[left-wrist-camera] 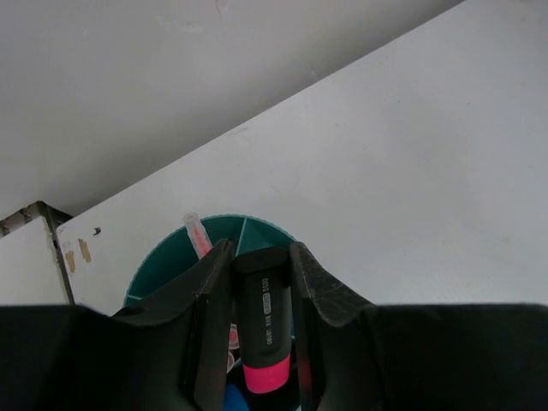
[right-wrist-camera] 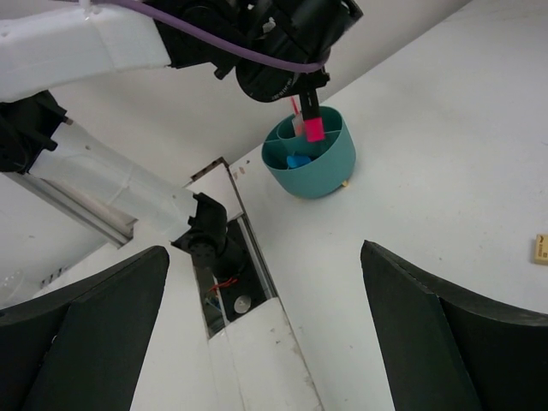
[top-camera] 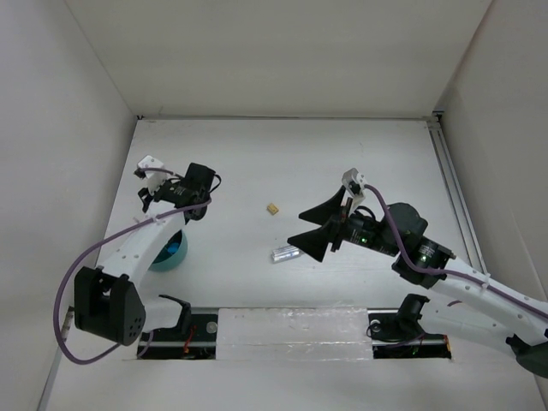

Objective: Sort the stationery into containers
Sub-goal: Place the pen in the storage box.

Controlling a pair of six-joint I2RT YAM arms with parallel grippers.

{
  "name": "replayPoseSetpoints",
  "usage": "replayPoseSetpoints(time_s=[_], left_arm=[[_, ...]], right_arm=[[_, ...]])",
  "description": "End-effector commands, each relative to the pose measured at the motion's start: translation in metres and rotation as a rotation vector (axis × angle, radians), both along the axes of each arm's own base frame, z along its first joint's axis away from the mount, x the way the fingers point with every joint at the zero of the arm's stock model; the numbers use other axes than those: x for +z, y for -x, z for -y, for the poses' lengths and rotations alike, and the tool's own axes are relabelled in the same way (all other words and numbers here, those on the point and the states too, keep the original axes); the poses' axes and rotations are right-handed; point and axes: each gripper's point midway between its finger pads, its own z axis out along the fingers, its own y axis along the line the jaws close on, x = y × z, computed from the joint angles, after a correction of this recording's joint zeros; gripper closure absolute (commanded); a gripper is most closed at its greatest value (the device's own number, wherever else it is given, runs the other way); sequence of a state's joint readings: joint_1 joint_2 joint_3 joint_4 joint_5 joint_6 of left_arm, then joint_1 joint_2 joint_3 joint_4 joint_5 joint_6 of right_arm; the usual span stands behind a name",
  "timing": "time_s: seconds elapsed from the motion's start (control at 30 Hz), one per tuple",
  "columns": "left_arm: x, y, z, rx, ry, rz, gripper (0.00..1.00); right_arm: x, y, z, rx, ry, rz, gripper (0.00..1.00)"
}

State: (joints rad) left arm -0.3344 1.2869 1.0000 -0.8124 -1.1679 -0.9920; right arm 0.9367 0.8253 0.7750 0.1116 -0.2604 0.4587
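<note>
1. Teal cup (right-wrist-camera: 310, 163) on the counter (top-camera: 342, 154) already holds a thin reddish piece and something blue.
2. Left gripper (left-wrist-camera: 261, 253) is clamped on a black, pink-ended marker (left-wrist-camera: 261, 330) over the cup's mouth, not yet released.
3. Clear pen (top-camera: 285, 253) and eraser (top-camera: 272, 208) lie unsorted on the counter, and the right gripper (top-camera: 294, 227) hangs wide open beside the pen.

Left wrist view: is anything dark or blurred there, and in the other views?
Left wrist: the left pincer is dark and underexposed, the marker fairly sharp. Right wrist: the right pincer has soft, dark edges, the cup is sharp. Top: even light, soft shadows.
</note>
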Motion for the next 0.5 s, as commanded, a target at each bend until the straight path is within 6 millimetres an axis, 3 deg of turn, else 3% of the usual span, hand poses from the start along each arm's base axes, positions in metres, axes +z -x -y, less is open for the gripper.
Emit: replayPoseSetpoints(time_s=[0.0, 0.47], left_arm=[[0.0155, 0.0011, -0.0042, 0.003, -0.019, 0.060, 1.00], [0.0121, -0.0043, -0.0018, -0.020, -0.024, 0.040, 1.00]], right_arm=[[0.0091, -0.0025, 0.0015, -0.019, -0.021, 0.036, 0.00], [0.0091, -0.0025, 0.0015, -0.019, -0.021, 0.036, 0.00]])
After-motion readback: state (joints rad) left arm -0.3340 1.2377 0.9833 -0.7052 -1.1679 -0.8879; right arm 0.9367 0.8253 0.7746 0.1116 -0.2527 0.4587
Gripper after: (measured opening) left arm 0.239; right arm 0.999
